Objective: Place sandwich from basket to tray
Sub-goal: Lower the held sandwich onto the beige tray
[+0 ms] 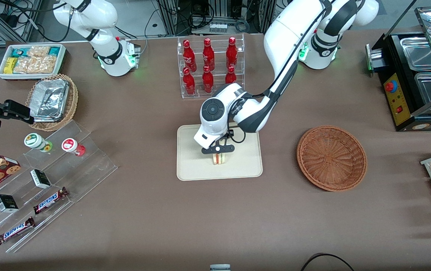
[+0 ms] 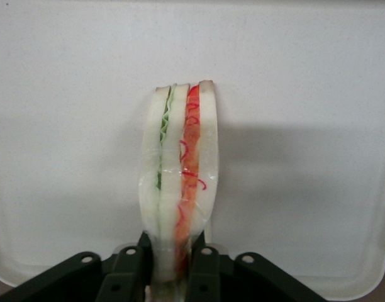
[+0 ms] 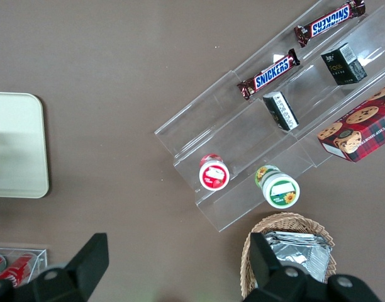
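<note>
Front view: the claw (image 1: 218, 153) is low over the tray (image 1: 193, 165), clenched on the sandwich (image 1: 219, 159), which stands on edge at or just above the tray floor; contact cannot be told. The basket (image 1: 331, 158), toward the working arm's end of the worktop (image 1: 215, 218), holds nothing. This looks like the placing step; the next move calls for parting the fingers and lifting straight up so the wedge does not topple.

Left wrist view: the fingers (image 2: 131, 267) pinch the sandwich (image 2: 178, 182) at its base, bread outside, green and red layers between. The tray (image 2: 66, 126) carries nothing else in sight.

Right wrist view: a tray (image 3: 16, 145) corner, bare.
</note>
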